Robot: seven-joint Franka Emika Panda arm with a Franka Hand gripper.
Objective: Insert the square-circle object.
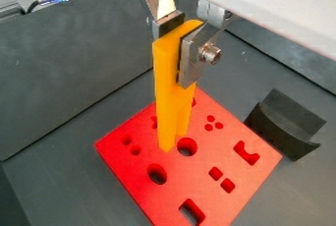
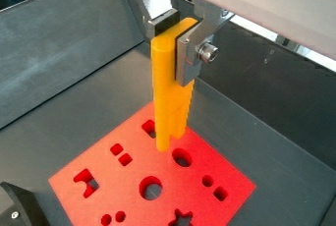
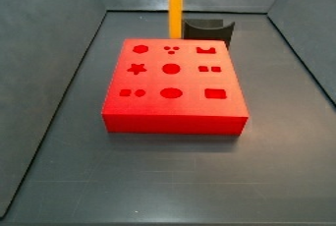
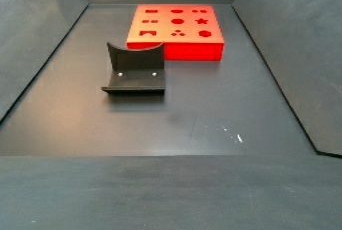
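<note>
The square-circle object, a long yellow-orange bar (image 1: 171, 92), hangs upright in my gripper (image 1: 178, 45). The gripper is shut on the bar's upper end, with one silver finger (image 1: 197, 58) on each side. It shows the same way in both wrist views, bar (image 2: 171, 92) and gripper (image 2: 175, 41). The bar's lower end is over the red block (image 1: 144, 171) with shaped holes, beside a round hole (image 1: 187, 147); I cannot tell whether it touches. In a side view the bar (image 3: 175, 4) ends just above the block's (image 3: 174, 112) far edge, and the gripper is out of frame.
The dark fixture (image 4: 134, 71) stands on the floor apart from the red block (image 4: 177, 44); it also shows beside the block in a wrist view (image 1: 286, 122) and behind it in a side view (image 3: 207, 28). Grey bin walls (image 3: 66, 53) slope up all around.
</note>
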